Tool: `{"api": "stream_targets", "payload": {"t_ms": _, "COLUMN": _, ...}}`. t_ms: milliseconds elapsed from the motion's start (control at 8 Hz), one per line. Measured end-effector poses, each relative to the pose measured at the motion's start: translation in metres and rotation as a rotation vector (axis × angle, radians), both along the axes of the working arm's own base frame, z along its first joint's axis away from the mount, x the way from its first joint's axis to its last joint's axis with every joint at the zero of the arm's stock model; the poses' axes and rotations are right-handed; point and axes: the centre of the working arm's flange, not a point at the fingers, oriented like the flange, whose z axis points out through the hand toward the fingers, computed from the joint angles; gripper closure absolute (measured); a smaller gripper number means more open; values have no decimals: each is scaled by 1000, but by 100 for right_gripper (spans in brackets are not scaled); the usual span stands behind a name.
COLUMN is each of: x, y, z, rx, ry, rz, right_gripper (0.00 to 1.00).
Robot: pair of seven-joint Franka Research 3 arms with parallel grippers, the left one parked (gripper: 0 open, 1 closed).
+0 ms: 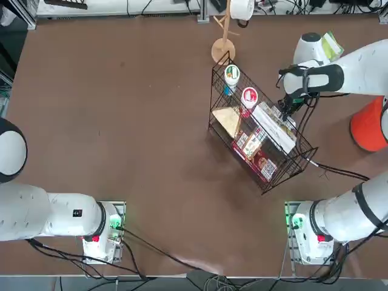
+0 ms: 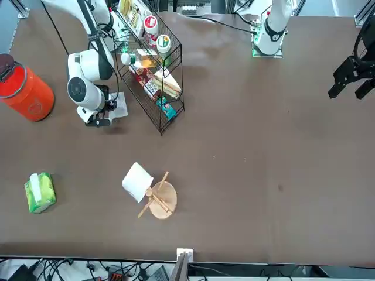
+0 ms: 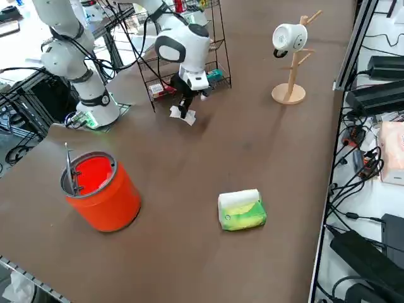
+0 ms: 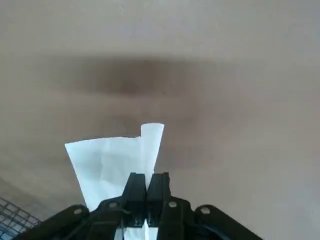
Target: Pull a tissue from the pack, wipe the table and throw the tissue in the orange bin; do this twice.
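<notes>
My right gripper (image 4: 146, 179) is shut on a white tissue (image 4: 107, 159), holding it a little above the brown table (image 1: 121, 121). It stands low beside the wire basket, with the tissue (image 3: 190, 118) pinched between the fingers (image 3: 184, 106). From the front the gripper (image 2: 102, 121) and tissue (image 2: 119, 108) sit between the basket and the orange bin (image 2: 26, 91). The bin (image 3: 101, 189) stands open near the table's right edge. The yellow-green pack (image 3: 241, 210) lies farther out on the table, apart from the gripper, with a white tissue showing at its top (image 2: 40, 192).
A black wire basket (image 1: 257, 130) of groceries stands right next to the gripper. A white mug on a wooden stand (image 2: 149, 190) is at the far middle of the table. Cables run along the table's edges.
</notes>
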Motion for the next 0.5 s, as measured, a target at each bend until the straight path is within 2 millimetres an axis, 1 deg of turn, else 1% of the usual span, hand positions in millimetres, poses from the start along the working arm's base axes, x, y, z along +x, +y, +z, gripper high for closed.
{"api": "stream_targets", "payload": {"t_ms": 250, "x": -4, "y": 7, "z": -1, "rx": -7, "ry": 20, "rz": 14, "right_gripper": 97}}
{"api": "stream_targets", "payload": {"t_ms": 375, "x": -6, "y": 16, "z": -1, "rx": -16, "ry": 19, "rz": 7, "right_gripper": 97}}
{"api": "stream_targets", "payload": {"t_ms": 500, "x": -11, "y": 31, "z": -2, "rx": -30, "ry": 18, "rz": -2, "right_gripper": 97}}
